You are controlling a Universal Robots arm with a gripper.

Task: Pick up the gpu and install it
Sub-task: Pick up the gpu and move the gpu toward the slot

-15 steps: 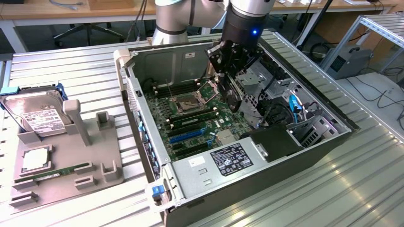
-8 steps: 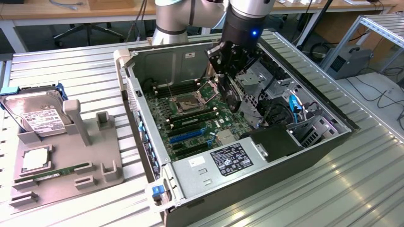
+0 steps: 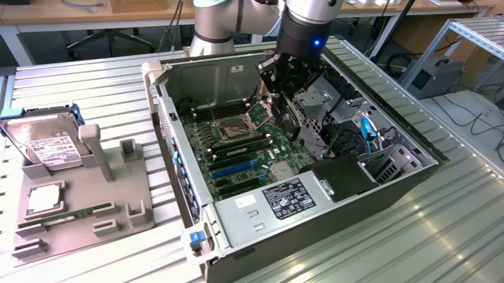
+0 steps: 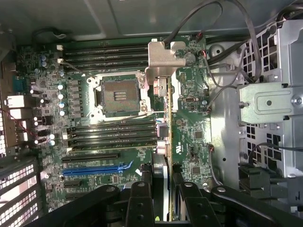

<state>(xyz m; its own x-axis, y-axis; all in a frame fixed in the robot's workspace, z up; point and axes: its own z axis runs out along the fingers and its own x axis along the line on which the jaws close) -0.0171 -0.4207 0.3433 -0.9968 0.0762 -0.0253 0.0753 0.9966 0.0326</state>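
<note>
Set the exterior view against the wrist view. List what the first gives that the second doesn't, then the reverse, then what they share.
Exterior view: the grey holder on the slatted table, carrying the hard drive and memory stick; the arm; the power supply.
Wrist view: the gpu edge-on, silver bracket leading, with the fingers pressed on either side of the card.
Both: the hand shut on the gpu over the motherboard, the open CPU socket and the blue slot.
</note>
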